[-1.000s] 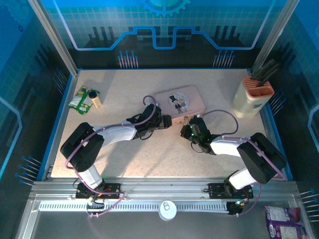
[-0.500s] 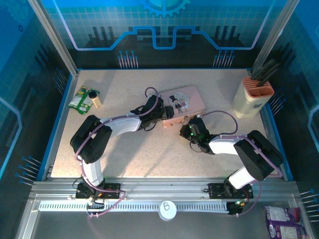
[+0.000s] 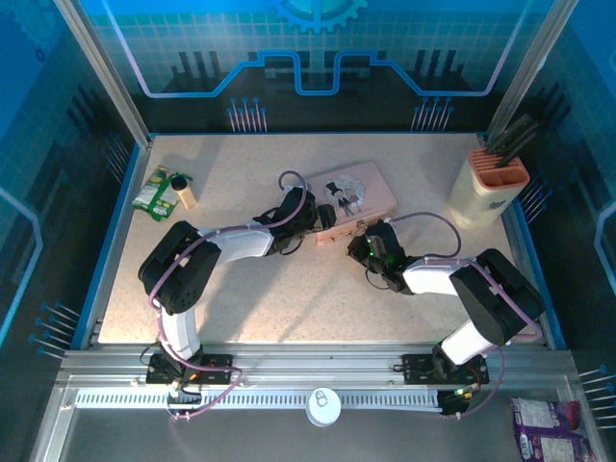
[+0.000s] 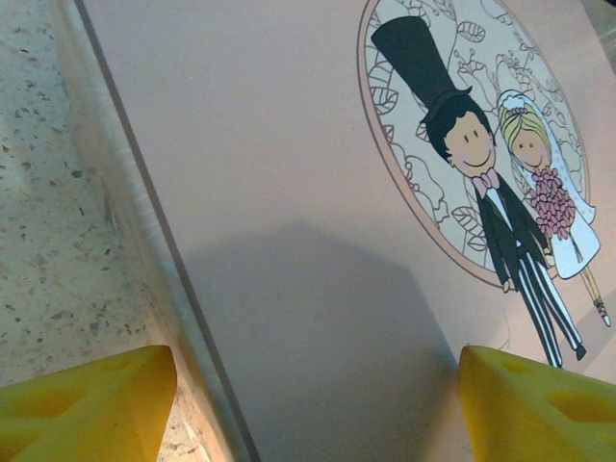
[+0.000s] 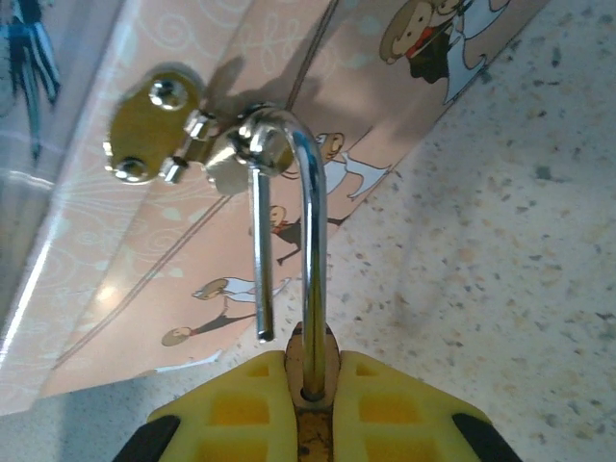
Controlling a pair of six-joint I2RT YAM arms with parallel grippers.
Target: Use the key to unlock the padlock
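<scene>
**Enclosure.** Blue-lit panelled walls around a speckled beige table [image 3: 250, 289] with a blue rim. Both arms reach to its middle.

**Pink tin** [image 3: 358, 188]. The largest loose item, lying flat just far of centre with a cartoon bride and groom on its lid. Its front wall faces the right arm.

**Cream holder** [image 3: 489, 188]. Far right corner, with dark handles standing in it, well apart from the work.

**Green packet** [image 3: 152, 188] and **small bottle** [image 3: 184, 191]. Far left, lying side by side.

**Left gripper** [image 4: 308, 409]. Spread wide and holding nothing. It straddles the tin's left edge, one yellow finger over the table and the other over the lid.

**Right gripper** [image 5: 313, 404]. Clamped on the padlock [image 5: 313, 428], whose brass body is pinched between the yellow pads [image 5: 241, 404], just near of the tin's front wall.

**Shackle** [image 5: 311, 269]. One leg is seated in the body. The other hangs free with its tip clear of the body, so the lock looks already sprung. The bend is hooked through the staple [image 5: 252, 149] of the brass hasp [image 5: 144, 130].

**Handling note, as I judge it.**
- What seems left is freeing the shackle from the staple.
- The left fingers should close on or press against the tin first, since a light tin will probably drag along with the lock.
- The right hand should swing the body so the free leg turns away from the body and lines up with the staple.
- It can then slide the lock out along the curve of the bend.
- A straight pull would likely jam the bend in the loop.
</scene>
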